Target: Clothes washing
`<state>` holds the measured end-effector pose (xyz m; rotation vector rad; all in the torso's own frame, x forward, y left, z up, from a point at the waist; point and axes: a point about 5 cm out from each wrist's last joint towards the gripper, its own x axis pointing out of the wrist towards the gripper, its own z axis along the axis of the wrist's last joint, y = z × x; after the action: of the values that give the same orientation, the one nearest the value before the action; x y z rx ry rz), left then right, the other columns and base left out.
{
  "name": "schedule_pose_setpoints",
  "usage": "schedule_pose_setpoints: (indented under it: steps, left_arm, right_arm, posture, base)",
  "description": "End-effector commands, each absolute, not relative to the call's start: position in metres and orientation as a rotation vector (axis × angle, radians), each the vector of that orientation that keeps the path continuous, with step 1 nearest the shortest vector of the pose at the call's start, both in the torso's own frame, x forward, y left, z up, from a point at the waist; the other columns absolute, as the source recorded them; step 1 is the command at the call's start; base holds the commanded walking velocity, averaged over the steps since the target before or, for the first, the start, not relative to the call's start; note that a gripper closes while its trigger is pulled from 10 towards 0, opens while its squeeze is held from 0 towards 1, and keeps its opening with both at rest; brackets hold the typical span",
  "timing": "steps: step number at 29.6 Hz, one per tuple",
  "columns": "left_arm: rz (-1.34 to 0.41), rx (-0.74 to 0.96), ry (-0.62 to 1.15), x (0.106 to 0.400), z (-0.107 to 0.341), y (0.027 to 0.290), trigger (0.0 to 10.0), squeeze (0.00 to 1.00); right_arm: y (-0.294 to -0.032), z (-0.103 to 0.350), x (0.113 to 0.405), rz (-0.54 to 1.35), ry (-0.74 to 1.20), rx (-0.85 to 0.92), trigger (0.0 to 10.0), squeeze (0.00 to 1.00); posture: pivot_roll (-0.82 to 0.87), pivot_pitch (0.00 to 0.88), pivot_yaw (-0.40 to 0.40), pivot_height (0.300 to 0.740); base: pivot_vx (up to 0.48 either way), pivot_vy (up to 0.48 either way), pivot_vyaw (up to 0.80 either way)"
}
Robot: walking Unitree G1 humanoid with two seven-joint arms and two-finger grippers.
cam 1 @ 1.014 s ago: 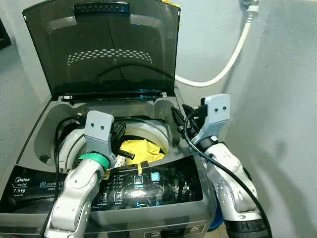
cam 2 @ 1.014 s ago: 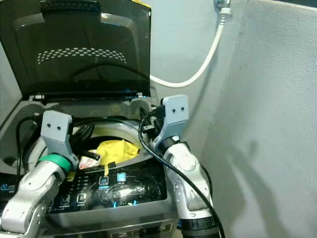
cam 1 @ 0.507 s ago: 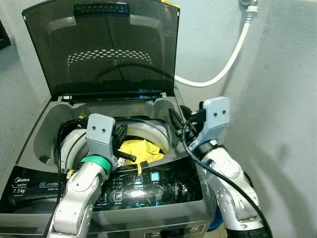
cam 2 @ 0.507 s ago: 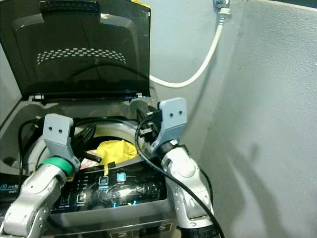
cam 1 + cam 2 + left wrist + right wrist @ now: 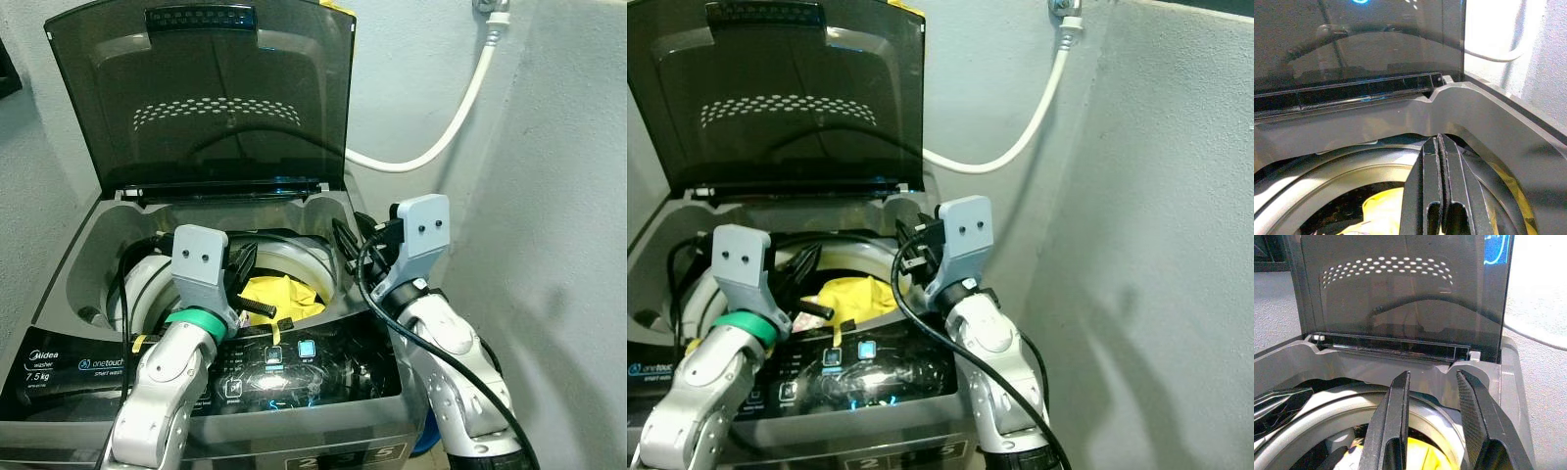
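Since a second ago the right gripper (image 5: 345, 233) has barely moved, its grey wrist block now slightly lower and closer to the middle of the machine. The left gripper (image 5: 257, 299) has shifted only slightly, its wrist block a little lower and further right over the front rim. The yellow garment (image 5: 272, 294) lies where it lay before, and the lid (image 5: 201, 93) is still propped upright at the back.

The washing machine (image 5: 93, 250) stands open in a corner, with a white hose (image 5: 453, 117) curving along the wall behind it. The yellow garment sits inside the drum (image 5: 1327, 423), toward its front, just behind the lit control panel (image 5: 294, 367).

The left gripper hangs over the front of the drum, directly above and just beside the garment; in the left wrist view its fingers (image 5: 1422, 196) are pressed together with nothing between them, and the yellow cloth shows below them. The right gripper is at the drum's right rim, near the garment but apart from it; its fingers (image 5: 1393, 423) are spread, with the yellow cloth showing low between them
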<state>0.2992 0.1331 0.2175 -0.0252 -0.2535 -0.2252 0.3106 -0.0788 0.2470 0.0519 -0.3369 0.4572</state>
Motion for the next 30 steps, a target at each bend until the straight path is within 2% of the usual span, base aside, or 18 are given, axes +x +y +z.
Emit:
schedule_pose_setpoints:
  steps: [1,9,26,30]
  left_arm:
    - [-0.213,-0.034,-0.238,0.297,0.213,0.135,10.0,0.0]
    - [-0.194,-0.056,-0.23,0.291,0.209,0.135,10.0,0.0]
    - [-0.2,-0.055,-0.229,0.288,0.21,0.136,10.0,0.0]
    - [-0.203,-0.051,-0.231,0.288,0.21,0.136,10.0,0.0]
  right_arm:
    - [-0.077,0.246,0.31,0.466,-0.328,0.047,10.0,0.0]
    - [-0.074,0.238,0.31,0.491,-0.293,0.037,10.0,0.0]
    - [-0.073,0.236,0.309,0.493,-0.28,0.036,10.0,0.0]
    - [-0.074,0.236,0.308,0.491,-0.278,0.035,10.0,0.0]
  posture:
    - [-0.01,0.0,0.033,0.74]
    - [0.0,0.0,0.015,0.74]
    - [0.0,0.007,0.022,0.74]
    - [0.0,0.007,0.022,0.74]
  base:
    - [0.0,0.0,0.0]
    - [0.0,0.0,0.0]
    - [-0.335,0.0,0.0]
    - [0.0,0.0,0.0]
